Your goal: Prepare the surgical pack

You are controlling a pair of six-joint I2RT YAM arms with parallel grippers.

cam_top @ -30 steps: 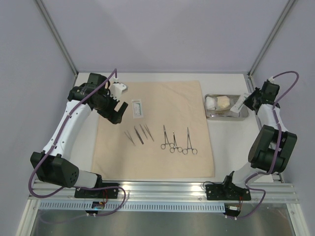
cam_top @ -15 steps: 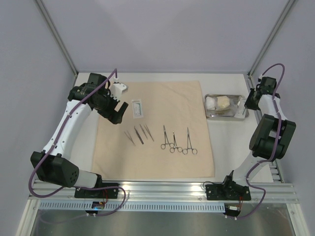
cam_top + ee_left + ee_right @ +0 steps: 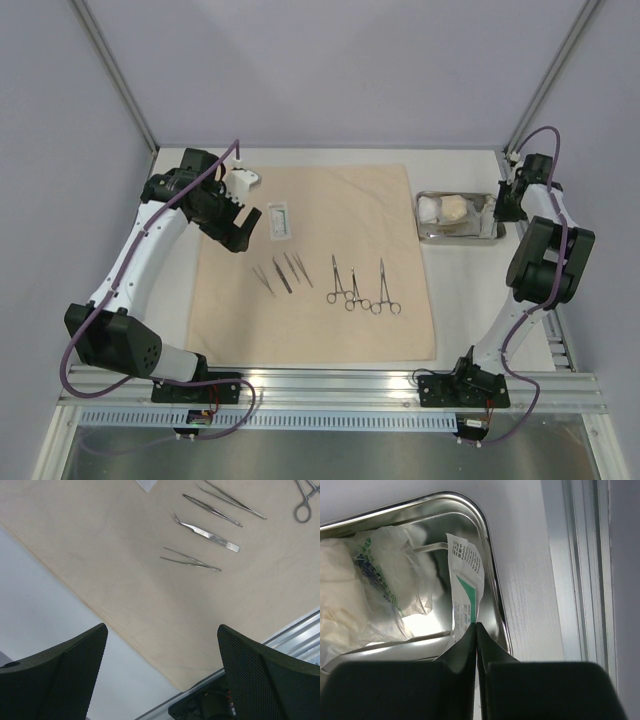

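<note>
Our right gripper [image 3: 476,630] is pinched tight on one end of a packet [image 3: 465,580], which reaches into the tray [image 3: 492,575] close to its right wall. Bagged gauze [image 3: 355,590] fills the tray's left part. Left of the tray lies the cloth [image 3: 320,200], carrying 3 clamps [image 3: 360,288] and the tweezers [image 3: 210,535]. Well left of the tray, our left gripper [image 3: 161,630] hangs spread wide, holding nothing, above the cloth's edge.

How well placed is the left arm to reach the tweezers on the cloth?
Probably yes: the left gripper hangs open and empty above the cloth, and nothing lies between it and the tweezers.
</note>
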